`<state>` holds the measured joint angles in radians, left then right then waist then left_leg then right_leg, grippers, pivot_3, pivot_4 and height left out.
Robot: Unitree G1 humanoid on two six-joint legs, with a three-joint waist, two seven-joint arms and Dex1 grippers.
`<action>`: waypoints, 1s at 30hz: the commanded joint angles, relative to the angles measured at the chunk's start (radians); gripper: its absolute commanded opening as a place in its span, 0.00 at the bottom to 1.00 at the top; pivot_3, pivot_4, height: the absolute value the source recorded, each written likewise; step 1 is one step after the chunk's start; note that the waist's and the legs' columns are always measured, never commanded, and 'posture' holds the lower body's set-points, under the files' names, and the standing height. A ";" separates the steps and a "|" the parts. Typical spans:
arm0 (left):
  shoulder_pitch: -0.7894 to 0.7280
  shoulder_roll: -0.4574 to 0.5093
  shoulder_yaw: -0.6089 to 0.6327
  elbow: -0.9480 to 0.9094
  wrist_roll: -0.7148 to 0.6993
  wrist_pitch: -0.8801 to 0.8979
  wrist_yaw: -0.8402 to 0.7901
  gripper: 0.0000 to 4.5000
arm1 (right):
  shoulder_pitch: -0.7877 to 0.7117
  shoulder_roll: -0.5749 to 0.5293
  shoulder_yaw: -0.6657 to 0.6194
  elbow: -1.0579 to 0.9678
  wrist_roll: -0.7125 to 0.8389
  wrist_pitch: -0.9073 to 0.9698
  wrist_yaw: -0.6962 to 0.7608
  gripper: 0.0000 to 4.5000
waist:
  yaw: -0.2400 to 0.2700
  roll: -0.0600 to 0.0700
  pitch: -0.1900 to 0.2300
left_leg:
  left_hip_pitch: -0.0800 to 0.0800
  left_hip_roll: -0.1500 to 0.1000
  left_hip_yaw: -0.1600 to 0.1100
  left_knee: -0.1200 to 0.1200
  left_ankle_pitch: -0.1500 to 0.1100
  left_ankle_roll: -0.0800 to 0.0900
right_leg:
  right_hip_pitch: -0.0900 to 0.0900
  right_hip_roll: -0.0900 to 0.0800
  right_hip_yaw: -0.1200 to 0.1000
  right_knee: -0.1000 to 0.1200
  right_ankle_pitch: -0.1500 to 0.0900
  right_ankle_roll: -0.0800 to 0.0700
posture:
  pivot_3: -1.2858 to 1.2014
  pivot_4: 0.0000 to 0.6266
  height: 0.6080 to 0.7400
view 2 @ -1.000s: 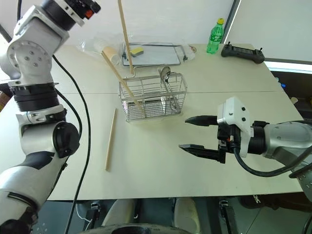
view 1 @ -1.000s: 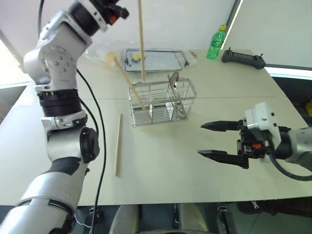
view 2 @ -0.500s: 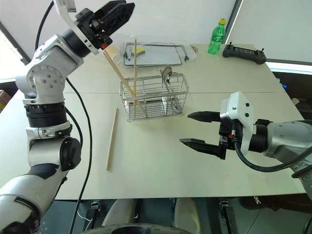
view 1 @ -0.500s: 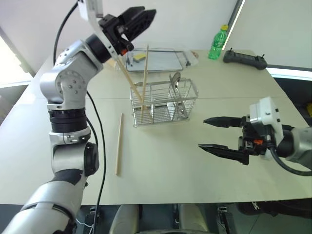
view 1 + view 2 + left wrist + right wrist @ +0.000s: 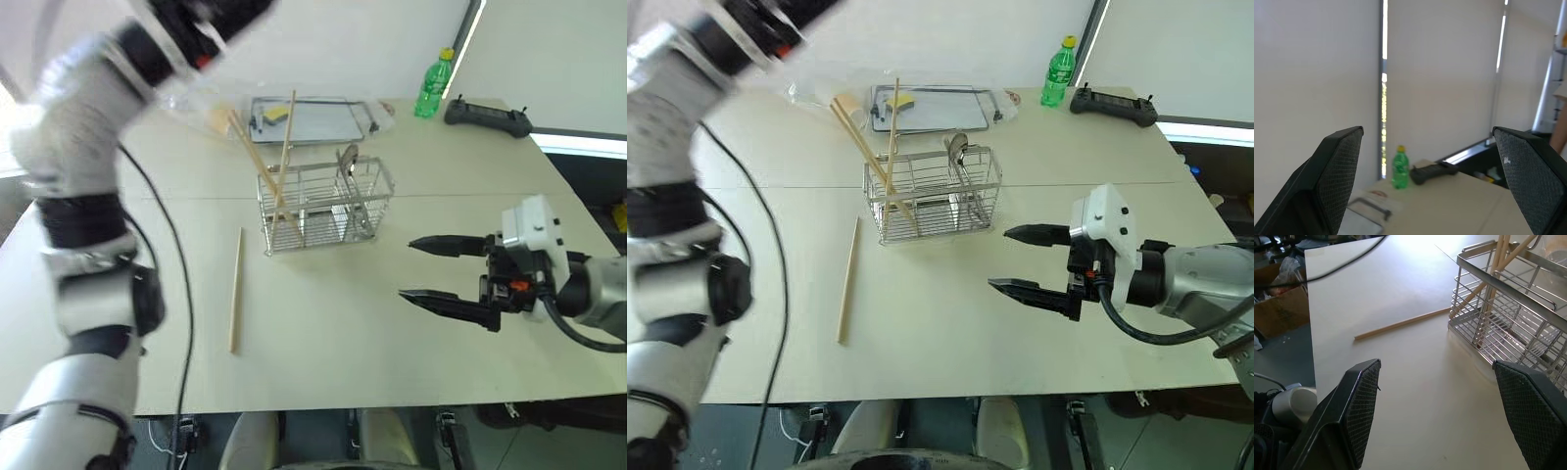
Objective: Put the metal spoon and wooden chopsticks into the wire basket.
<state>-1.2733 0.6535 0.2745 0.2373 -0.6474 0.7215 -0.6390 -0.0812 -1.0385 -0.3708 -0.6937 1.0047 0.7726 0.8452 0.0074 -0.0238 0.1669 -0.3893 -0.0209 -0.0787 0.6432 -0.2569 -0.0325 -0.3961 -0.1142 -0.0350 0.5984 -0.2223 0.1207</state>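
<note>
One chopstick flat on bench (image 5: 323,343), the other standing in wire basket (image 5: 325,204).

Left hand (image 5: 1425,186) raised at far left, fingers wide apart, empty. Loose chopstick (image 5: 235,288) left of basket; second chopstick (image 5: 284,147) upright inside, beside metal spoon (image 5: 350,166). Right hand (image 5: 431,270) at near right, fingers apart, empty.

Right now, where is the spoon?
The spoon stands in the right end of the basket, bowl up; a chopstick leans in the left end.
</note>
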 commanded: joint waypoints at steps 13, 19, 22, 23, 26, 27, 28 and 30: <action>0.106 0.078 -0.273 0.243 0.352 0.476 0.101 0.99 | 0.016 0.077 0.020 -0.037 -0.013 -0.045 -0.039 0.84 | 0.012 -0.001 0.000 | -0.003 -0.001 -0.002 0.001 0.000 0.000 | -0.001 -0.001 0.000 -0.001 0.000 0.000 | 0.52 0.24 0.72; 0.205 -0.039 -0.233 0.061 0.338 0.832 0.196 0.99 | 0.023 0.110 0.043 -0.055 -0.025 -0.051 -0.071 0.84 | 0.000 -0.001 0.000 | -0.003 -0.001 -0.002 0.000 0.000 0.000 | -0.002 -0.001 -0.001 0.001 0.000 0.001 | 0.52 0.24 0.72; 0.240 -0.047 -0.237 0.009 0.321 0.891 0.219 0.99 | 0.024 0.126 0.047 -0.063 -0.030 -0.050 -0.090 0.84 | -0.007 -0.001 0.000 | -0.001 0.000 -0.002 -0.001 0.000 0.000 | -0.002 0.000 0.000 0.001 0.000 0.001 | 0.52 0.24 0.72; 0.252 -0.041 -0.245 0.001 0.307 0.893 0.225 0.99 | 0.027 0.129 0.046 -0.065 -0.030 -0.051 -0.094 0.84 | -0.007 0.000 0.000 | -0.001 0.000 -0.002 -0.001 0.000 0.000 | -0.002 0.000 -0.001 0.002 0.000 0.001 | 0.52 0.24 0.72; 0.270 -0.023 -0.268 -0.016 0.290 0.893 0.250 0.99 | 0.037 0.140 0.043 -0.073 -0.031 -0.054 -0.109 0.84 | -0.003 0.000 0.000 | 0.000 0.000 -0.003 -0.001 0.000 0.000 | -0.001 0.000 -0.001 0.002 0.000 0.000 | 0.52 0.24 0.72; 0.271 -0.022 -0.268 -0.017 0.285 0.893 0.260 0.99 | 0.040 0.145 0.040 -0.076 -0.028 -0.055 -0.115 0.84 | 0.000 0.000 0.000 | 0.000 0.000 -0.003 -0.001 0.000 0.000 | -0.001 0.000 0.000 0.002 0.000 0.000 | 0.52 0.24 0.72; 0.270 -0.023 -0.267 -0.014 0.279 0.893 0.268 0.99 | 0.041 0.149 0.039 -0.078 -0.026 -0.055 -0.122 0.84 | 0.003 -0.001 0.000 | 0.000 0.000 -0.003 -0.001 0.000 0.000 | -0.001 0.000 0.000 0.001 0.000 0.000 | 0.52 0.24 0.72; 0.274 -0.037 -0.264 -0.008 0.260 0.893 0.286 0.99 | 0.047 0.157 0.037 -0.086 -0.025 -0.057 -0.131 0.84 | 0.007 -0.001 0.000 | -0.001 -0.001 -0.003 -0.001 0.000 0.000 | -0.001 -0.001 0.000 0.001 0.000 0.000 | 0.52 0.24 0.72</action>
<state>-0.9887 0.6149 0.0056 0.2599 -0.3720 1.6057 -0.3651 -0.0374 -0.8836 -0.3175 -0.7451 0.9663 0.7356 0.7217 0.0145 -0.0243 0.1669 -0.3902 -0.0219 -0.0815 0.6424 -0.2568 -0.0329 -0.3971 -0.1154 -0.0353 0.5990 -0.2224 0.1209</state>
